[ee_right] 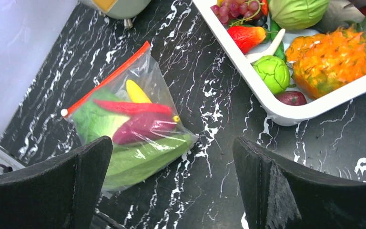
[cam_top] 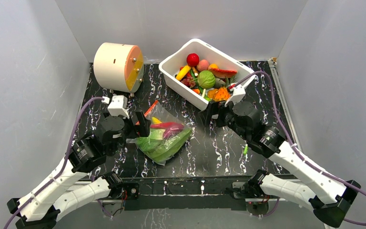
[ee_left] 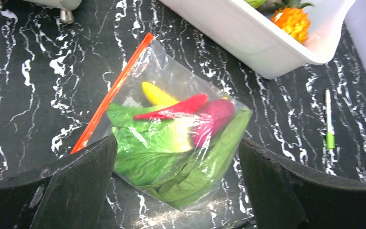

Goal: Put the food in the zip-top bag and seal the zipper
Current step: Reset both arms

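Hovering: my left fingers (ee_left: pixel 76 191) and right fingers (ee_right: pixel 66 191) wide, empty. Bag (ee_left: pixel 181 143) looks full; I'd press zipper (ee_left: pixel 112 93) end to end.

Plain grey walls (cam_top: pixel 24 95) enclose a black, white-veined tabletop (cam_top: pixel 209 152) under even, seemingly overhead light.

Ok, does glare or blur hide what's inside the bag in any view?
Left wrist: sharp, only faint sheen on the zip-top bag, the food readable. Right wrist: equally crisp, creases catch light. Top external: even lighting, soft shadows, bag small but legible.
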